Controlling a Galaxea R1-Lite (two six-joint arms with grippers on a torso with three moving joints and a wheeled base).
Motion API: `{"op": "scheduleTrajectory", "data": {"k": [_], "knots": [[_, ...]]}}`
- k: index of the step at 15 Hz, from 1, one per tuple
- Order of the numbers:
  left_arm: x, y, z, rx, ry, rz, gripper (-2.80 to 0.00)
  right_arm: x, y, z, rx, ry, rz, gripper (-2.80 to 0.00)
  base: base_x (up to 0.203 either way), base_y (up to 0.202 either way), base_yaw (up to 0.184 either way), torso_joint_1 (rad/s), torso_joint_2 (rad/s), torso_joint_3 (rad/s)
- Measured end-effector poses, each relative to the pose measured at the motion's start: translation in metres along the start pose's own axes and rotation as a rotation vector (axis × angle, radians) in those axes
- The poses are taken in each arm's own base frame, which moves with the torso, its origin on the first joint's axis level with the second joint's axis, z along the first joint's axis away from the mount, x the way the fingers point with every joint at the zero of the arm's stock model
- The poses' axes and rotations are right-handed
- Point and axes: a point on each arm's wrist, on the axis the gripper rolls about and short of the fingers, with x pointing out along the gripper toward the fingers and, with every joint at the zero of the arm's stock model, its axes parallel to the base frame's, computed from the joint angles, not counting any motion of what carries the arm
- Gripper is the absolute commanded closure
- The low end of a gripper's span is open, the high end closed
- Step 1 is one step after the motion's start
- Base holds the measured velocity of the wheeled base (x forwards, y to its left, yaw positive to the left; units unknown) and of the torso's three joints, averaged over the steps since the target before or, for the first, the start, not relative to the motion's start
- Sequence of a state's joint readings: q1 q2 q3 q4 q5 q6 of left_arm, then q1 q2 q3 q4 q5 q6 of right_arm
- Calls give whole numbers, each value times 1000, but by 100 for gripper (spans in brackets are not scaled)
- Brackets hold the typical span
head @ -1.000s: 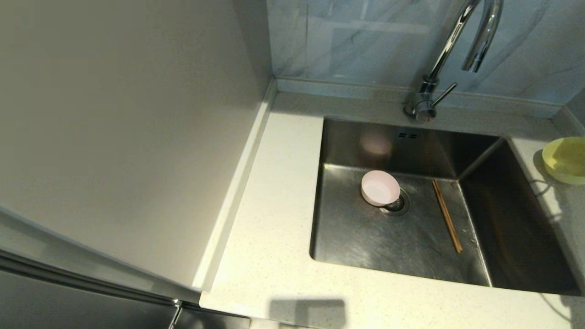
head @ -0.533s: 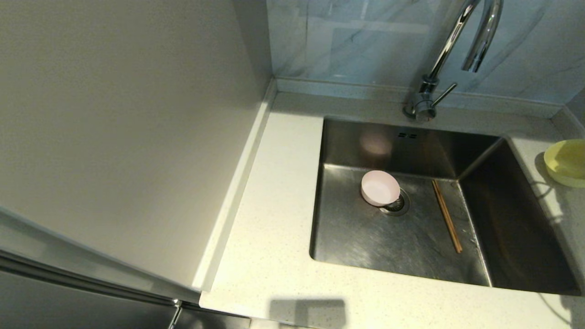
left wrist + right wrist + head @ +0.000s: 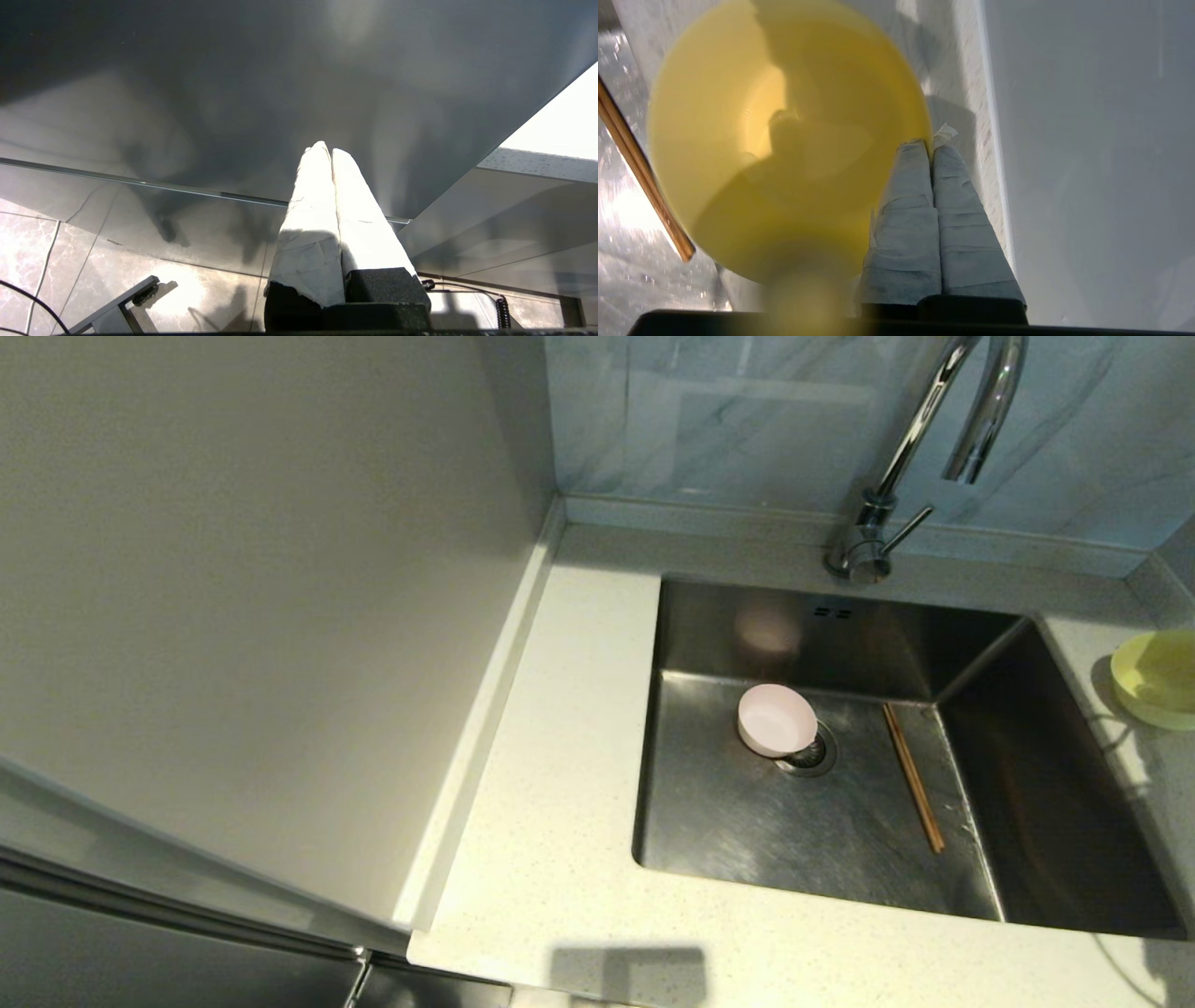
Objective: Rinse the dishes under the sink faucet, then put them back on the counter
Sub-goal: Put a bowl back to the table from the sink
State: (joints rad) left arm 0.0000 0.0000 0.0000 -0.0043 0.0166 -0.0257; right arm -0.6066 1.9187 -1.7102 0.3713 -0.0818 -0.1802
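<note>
My right gripper [image 3: 931, 142] is clenched on the rim of the small round yellow plastic bowl [image 3: 784, 140], holding it just right of the brushed stainless-steel sink [image 3: 709, 803], over the speckled off-white stone counter [image 3: 560, 803]. I judge I'm setting it back down; next, a gentle lowering, then release. Pale pink bowl [image 3: 775, 719] and thin wooden chopsticks [image 3: 913, 777] lie in the sink. Left gripper [image 3: 331, 151] parked, pressed shut

1. The sink [image 3: 747, 821] floor is open at 6 and 9 o'clock of the drain.
2. The pink bowl [image 3: 776, 720] covers the drain's edge; chopsticks [image 3: 913, 790] lie at 3 o'clock.
3. The faucet [image 3: 934, 420] arches overhead (12 o'clock).
4. The counter [image 3: 551, 784] strip left is bare.
</note>
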Motion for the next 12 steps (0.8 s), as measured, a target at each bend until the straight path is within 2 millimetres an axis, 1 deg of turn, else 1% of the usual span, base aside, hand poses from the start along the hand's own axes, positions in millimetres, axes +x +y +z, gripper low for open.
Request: {"op": "scheduleTrajectory", "data": {"k": [3,8,9,10,12], "knots": [[0,0,0,0,0,0,0,-1,1,-5,-5,17,3,0,0,0,0,0,0,0],[0,0,0,0,0,0,0,-2,1,-4,-68,3,0,0,0,0,0,0,0,0],[0,0,0,0,0,0,0,-1,1,-5,-73,7,-1,-124,0,0,0,0,0,0],[0,0,0,0,0,0,0,-1,1,-6,-75,10,-2,-280,0,0,0,0,0,0],[0,0,0,0,0,0,0,0,2,-8,-78,18,0,-280,0,0,0,0,0,0]]}}
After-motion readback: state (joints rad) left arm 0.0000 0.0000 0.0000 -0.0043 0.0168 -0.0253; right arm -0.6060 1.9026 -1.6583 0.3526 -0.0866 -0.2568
